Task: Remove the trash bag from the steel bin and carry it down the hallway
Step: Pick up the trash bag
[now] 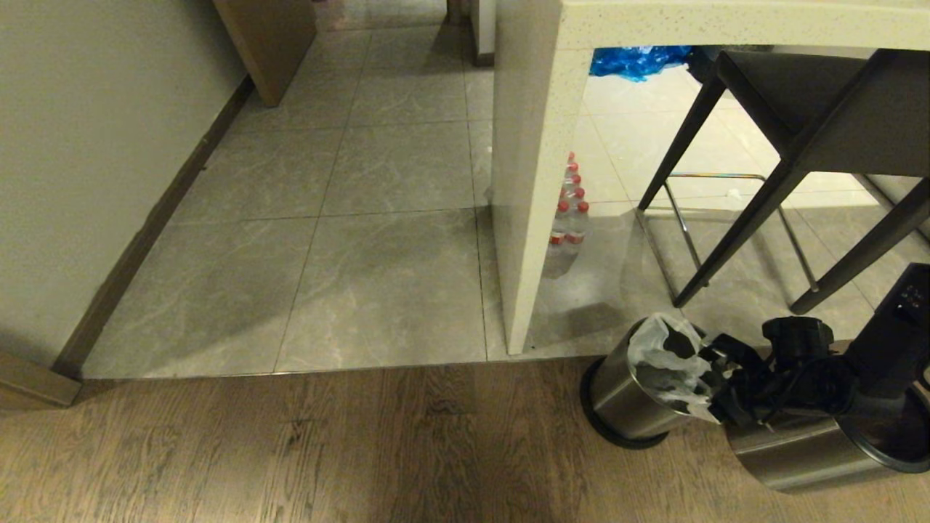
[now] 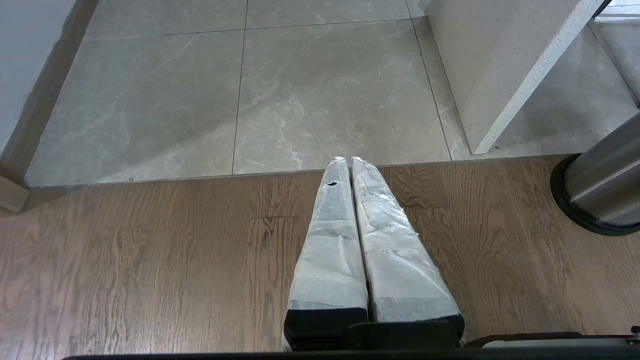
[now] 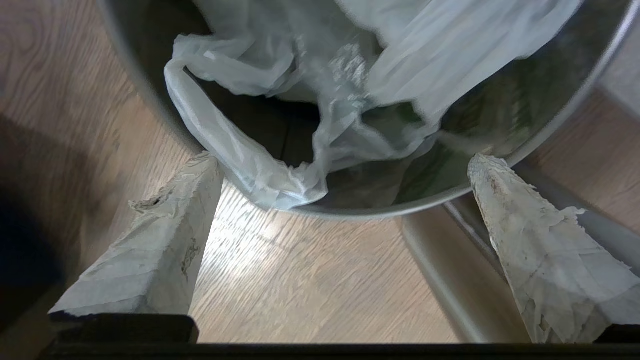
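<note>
Mostly the floor (image 1: 378,240) is filling the head view, grey tiles meeting wood planks, while a counter (image 1: 530,181) is cutting off the room behind it. A stool (image 1: 792,123) is running out of the frame at the right, and a pack of bottles (image 1: 570,211) is showing only partly past the counter's edge. The bin (image 1: 625,396) is standing upright on the planks near the counter's foot; a second steel cylinder (image 1: 806,454) beside it is half covered by that arm. The bag (image 1: 665,363) is sitting crumpled in the bin's mouth, one loop hanging over the rim, its lower part hidden inside. The right gripper (image 3: 345,162) is reaching low at the rim with fingers spread wide, holding nothing. The left gripper (image 2: 348,162) is hanging over the planks, well apart from the bin, fingers pressed together.
</note>
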Motion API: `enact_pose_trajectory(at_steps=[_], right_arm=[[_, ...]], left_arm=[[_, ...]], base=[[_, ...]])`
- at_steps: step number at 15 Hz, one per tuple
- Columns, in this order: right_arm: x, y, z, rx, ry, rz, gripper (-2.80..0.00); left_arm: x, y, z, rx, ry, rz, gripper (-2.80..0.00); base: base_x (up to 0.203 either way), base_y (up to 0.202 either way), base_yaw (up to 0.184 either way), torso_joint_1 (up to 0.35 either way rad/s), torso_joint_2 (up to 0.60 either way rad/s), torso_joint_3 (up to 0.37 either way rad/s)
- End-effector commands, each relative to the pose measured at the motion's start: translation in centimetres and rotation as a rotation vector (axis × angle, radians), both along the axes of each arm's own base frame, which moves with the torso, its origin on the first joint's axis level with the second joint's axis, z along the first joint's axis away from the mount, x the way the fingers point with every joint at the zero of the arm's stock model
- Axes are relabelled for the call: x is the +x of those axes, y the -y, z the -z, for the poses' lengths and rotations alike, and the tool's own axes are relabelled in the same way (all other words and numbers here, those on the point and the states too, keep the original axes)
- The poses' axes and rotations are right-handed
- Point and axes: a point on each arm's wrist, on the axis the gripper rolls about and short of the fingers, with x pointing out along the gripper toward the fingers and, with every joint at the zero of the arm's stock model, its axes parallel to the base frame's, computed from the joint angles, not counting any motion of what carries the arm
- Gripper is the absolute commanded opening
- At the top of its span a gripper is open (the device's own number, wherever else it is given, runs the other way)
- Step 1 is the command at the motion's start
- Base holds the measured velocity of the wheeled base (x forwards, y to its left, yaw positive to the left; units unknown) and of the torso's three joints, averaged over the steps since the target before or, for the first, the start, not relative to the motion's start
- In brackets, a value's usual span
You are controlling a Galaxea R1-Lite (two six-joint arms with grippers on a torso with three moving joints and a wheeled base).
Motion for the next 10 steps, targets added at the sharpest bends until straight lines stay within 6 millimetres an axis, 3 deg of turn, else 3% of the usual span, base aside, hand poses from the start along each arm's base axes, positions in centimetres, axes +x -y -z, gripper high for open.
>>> enact_pose_trajectory(at_steps=[1,10], right_arm=[[0.1,0.0,0.2,-0.001,0.006,-0.004,0.00],[1.1,0.1,1.6,0.029,0.013,-0.015,0.00]], left_arm=[[0.0,0.0,0.0,-0.001,0.000,0.000,-2.80],[0.0,0.0,0.0,-0.001,0.000,0.000,-2.80]], base=[[0.000,0.000,0.000,0.000,0.00,0.000],[0.000,0.000,0.000,0.000,0.00,0.000]])
